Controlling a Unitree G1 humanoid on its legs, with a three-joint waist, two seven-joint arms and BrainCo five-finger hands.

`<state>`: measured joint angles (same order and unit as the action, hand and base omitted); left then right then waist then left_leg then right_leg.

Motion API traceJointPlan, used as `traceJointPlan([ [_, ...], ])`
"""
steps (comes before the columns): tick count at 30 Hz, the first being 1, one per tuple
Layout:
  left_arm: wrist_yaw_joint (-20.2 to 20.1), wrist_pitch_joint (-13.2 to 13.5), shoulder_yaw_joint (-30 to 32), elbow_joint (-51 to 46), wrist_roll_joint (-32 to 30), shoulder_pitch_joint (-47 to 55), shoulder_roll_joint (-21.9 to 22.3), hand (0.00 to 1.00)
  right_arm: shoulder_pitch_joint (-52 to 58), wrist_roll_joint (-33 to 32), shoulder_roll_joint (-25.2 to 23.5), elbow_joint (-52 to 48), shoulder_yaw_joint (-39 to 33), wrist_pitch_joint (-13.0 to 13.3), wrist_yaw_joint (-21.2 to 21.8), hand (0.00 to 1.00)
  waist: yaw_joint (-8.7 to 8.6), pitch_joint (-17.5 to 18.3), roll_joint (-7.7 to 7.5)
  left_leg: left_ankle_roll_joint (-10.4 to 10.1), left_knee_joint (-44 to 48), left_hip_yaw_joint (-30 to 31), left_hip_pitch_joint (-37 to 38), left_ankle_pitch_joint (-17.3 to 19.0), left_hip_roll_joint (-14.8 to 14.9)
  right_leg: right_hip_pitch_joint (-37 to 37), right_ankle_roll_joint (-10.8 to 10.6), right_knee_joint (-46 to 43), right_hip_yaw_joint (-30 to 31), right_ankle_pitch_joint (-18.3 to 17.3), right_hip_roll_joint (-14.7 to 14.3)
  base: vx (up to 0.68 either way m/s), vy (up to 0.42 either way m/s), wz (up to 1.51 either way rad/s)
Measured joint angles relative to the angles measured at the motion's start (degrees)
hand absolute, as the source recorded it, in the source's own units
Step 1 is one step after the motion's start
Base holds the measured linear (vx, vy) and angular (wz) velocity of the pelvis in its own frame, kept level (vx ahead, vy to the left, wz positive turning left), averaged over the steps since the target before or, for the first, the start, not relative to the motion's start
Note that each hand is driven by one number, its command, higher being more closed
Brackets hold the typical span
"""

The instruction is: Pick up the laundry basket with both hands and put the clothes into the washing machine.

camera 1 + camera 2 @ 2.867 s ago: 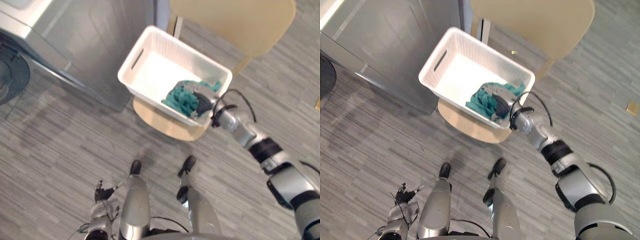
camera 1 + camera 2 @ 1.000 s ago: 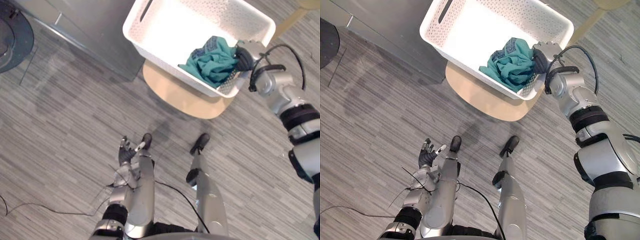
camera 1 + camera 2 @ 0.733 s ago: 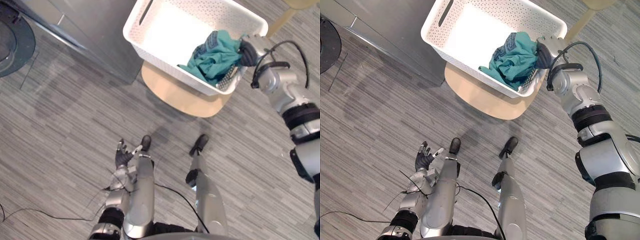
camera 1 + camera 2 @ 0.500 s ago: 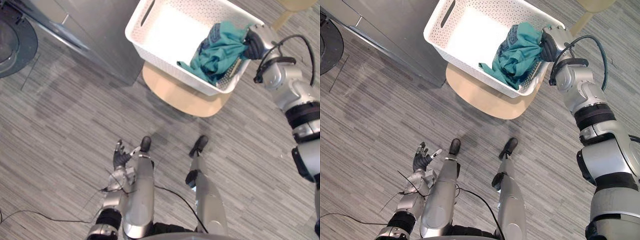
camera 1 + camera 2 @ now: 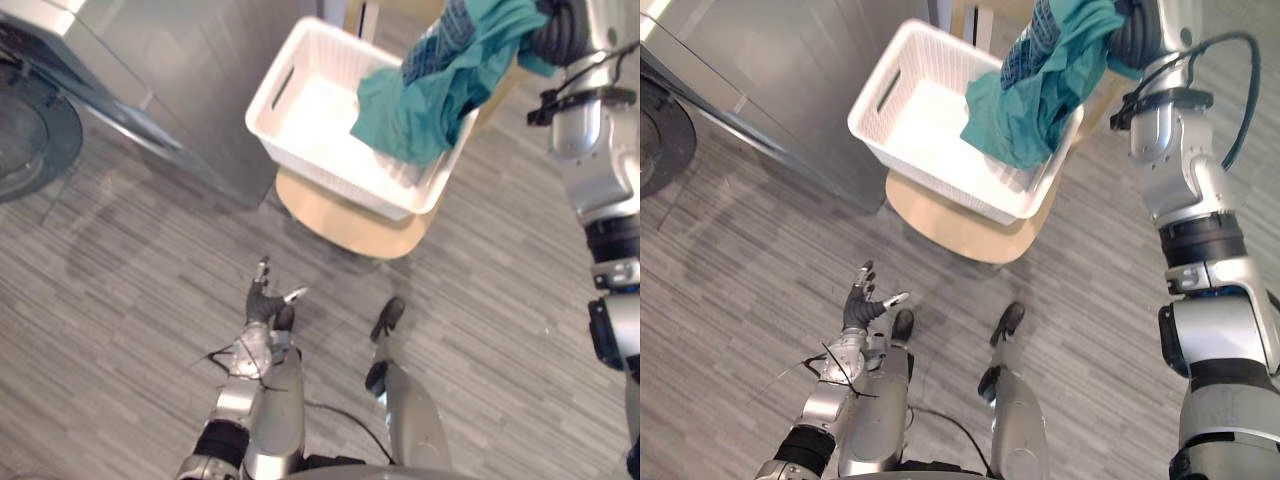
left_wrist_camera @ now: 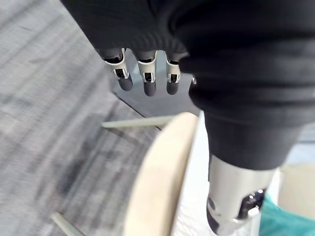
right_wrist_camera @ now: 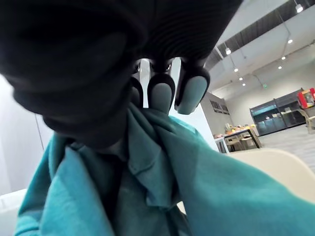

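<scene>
Teal garment: clenched in right hand above laundry basket, hem near rim, may snag and slip; left hand slack-fingered, well apart.

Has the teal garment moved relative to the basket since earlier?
Yes. The teal garment lay in a corner of the white basket; now the right hand holds it above the rim, lower end hanging over that corner.

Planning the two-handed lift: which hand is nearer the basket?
Right. The right hand grips the cloth above the basket's right end; the left hand hangs open over the floor, well clear.
</scene>
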<state>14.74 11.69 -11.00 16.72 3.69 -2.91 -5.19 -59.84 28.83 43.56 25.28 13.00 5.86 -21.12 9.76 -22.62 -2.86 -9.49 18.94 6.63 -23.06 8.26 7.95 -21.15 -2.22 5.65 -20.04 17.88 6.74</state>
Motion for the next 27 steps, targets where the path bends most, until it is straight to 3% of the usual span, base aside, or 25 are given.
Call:
traceJointPlan([
  [5,-2.3,0.0,-6.3,-9.5,-2.2,1.7,-1.7,0.0,7.2,-0.1,0.0,-10.0,-0.4,1.0,0.2,1.0,-2.14,5.7,-0.64,0.5,-1.4,-2.4,4.9,1.0,0.4,3.0,-0.2,0.0,1.7,-0.9,-0.2,0.03,0.085,-0.16],
  [12,-4.0,1.5,-14.2,-20.1,-3.4,-1.7,-3.3,0.0,17.4,-0.3,0.0,-19.8,-1.7,4.6,2.8,1.0,-5.09,13.5,-2.03,0.7,-3.8,-7.2,11.8,2.7,1.6,6.1,-1.0,0.0,5.7,-2.3,-1.1,0.07,0.084,-0.31],
  [21,-4.2,1.4,-14.8,-17.5,-6.7,-13.9,-1.8,0.0,22.1,-4.6,0.1,-26.2,-1.8,7.2,9.1,1.0,-7.69,17.6,-1.46,0.5,-6.2,-12.6,19.0,3.8,2.6,9.1,-0.9,0.0,10.0,-2.2,-2.2,0.04,0.053,-0.29],
  [22,-6.6,-0.5,-15.5,-8.8,-3.0,-20.8,-2.2,0.0,22.3,-8.7,0.1,-30.0,-0.2,7.4,12.4,1.0,-8.81,18.7,-1.58,0.6,-7.2,-13.7,20.1,3.9,2.6,9.6,-0.8,0.0,11.0,-3.0,-2.6,0.0,0.033,-0.26],
  [27,-8.9,-1.5,-18.7,-4.3,2.0,-23.4,-3.1,0.0,22.3,-10.4,0.3,-30.7,3.1,7.2,13.9,1.0,-9.04,19.7,-1.24,0.6,-8.3,-14.7,21.4,3.8,2.6,9.6,-0.7,0.0,12.1,-2.6,-2.6,0.02,0.021,-0.14],
])
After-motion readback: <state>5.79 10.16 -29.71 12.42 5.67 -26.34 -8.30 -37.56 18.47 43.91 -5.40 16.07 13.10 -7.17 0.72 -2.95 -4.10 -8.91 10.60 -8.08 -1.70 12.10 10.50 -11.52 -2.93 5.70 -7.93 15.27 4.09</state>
